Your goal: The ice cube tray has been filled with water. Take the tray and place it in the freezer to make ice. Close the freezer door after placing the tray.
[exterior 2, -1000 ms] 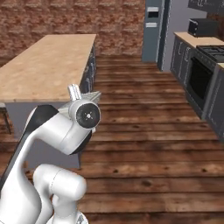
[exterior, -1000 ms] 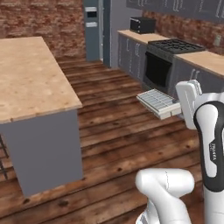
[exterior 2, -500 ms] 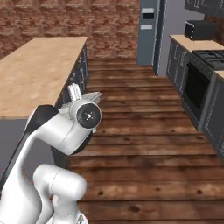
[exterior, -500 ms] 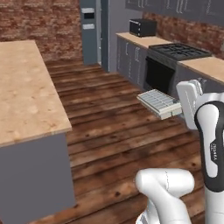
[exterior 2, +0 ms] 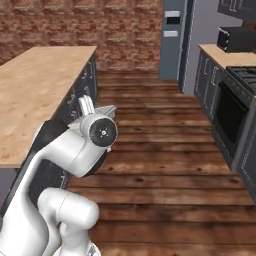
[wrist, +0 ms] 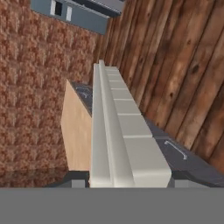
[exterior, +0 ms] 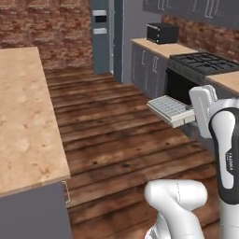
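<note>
Small dark lettering ran down the white forearm of the robot arm point(exterior: 229, 158), too blurred to be read, and nothing else carried any legible writing.

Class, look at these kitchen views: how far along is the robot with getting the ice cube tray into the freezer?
Done: the ice cube tray is picked up, gripped at one end by the gripper and held level above the wooden floor.
In hand: carrying it toward the freezer, far across the room.
Left: placing the tray inside and closing the freezer door.
</note>
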Motion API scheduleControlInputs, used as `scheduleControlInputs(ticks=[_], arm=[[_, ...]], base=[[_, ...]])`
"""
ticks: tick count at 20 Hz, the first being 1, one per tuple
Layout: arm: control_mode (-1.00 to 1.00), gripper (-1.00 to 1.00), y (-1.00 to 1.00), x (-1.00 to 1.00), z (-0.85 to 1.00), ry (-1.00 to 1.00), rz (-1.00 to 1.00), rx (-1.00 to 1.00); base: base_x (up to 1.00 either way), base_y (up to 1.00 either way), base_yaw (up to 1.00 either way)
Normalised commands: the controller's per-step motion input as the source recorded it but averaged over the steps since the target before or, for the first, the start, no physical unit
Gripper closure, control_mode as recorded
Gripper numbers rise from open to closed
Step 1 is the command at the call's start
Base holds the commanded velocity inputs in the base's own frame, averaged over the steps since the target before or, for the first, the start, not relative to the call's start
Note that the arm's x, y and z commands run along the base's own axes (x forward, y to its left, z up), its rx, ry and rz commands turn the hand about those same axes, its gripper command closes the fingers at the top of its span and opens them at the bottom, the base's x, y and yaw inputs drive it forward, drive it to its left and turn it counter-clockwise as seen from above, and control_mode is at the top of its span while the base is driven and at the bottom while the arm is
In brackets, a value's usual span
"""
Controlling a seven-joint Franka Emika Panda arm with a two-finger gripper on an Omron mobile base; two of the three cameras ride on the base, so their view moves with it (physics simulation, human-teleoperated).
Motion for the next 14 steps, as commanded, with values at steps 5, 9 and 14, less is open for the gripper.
scheduleControlInputs(ticks=[5,9,14], arm=[[1.0,1.0,0.0,0.0,0.0,0.0,0.0,0.0],[1.0,1.0,0.0,0.0,0.0,0.0,0.0,0.0],[1.0,1.0,0.0,0.0,0.0,0.0,0.0,0.0]], base=[[1.0,-0.07,0.18],[1.0,-0.01,0.2],[1.0,-0.13,0.15]])
